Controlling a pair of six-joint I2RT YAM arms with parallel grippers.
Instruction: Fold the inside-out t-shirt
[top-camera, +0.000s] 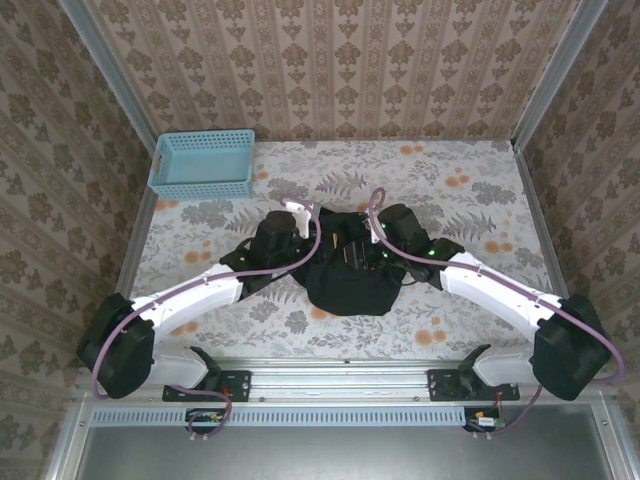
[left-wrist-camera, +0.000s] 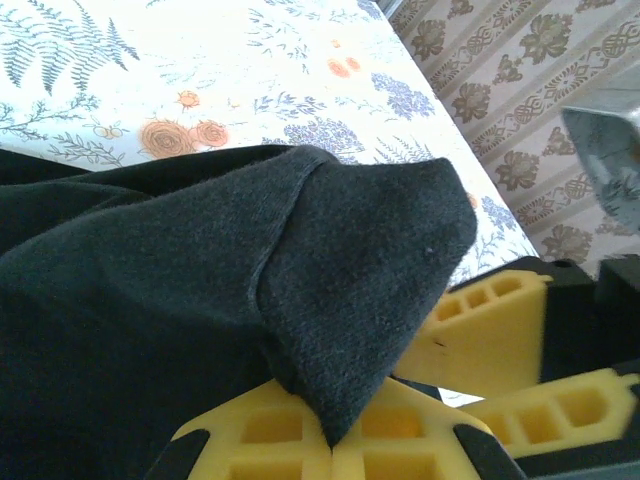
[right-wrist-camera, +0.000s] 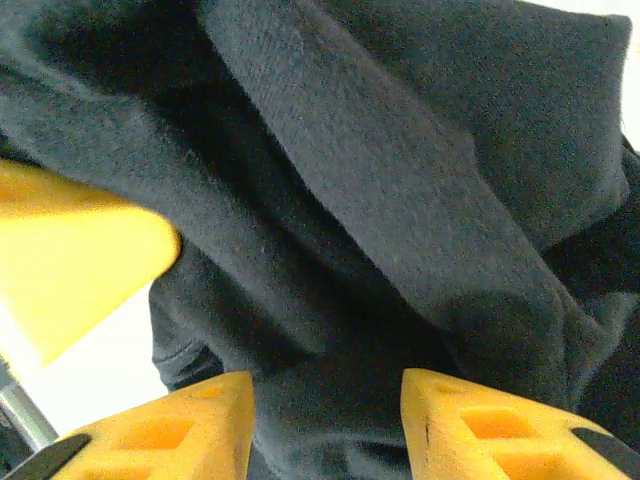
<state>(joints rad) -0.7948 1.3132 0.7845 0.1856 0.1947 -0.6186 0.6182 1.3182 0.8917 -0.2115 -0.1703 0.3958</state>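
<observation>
The inside-out t-shirt (top-camera: 350, 290) on floral table (top-camera: 460, 180), wallpapered walls (top-camera: 330, 60) around; left gripper (left-wrist-camera: 335, 440) clamps it, right gripper (right-wrist-camera: 325, 420) apart.

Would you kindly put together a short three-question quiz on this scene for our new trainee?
1. Fill in: the light blue basket stands at the table's far ____ corner.
2. Which arm is gripping the black t-shirt? A. the left one B. the right one C. neither
3. True or false: the black t-shirt lies inside the light blue basket.

Key
1. left
2. A: the left hand is shut on a fold of fabric, while the right hand is open.
3. false: it lies mid-table, apart from the basket.
</observation>
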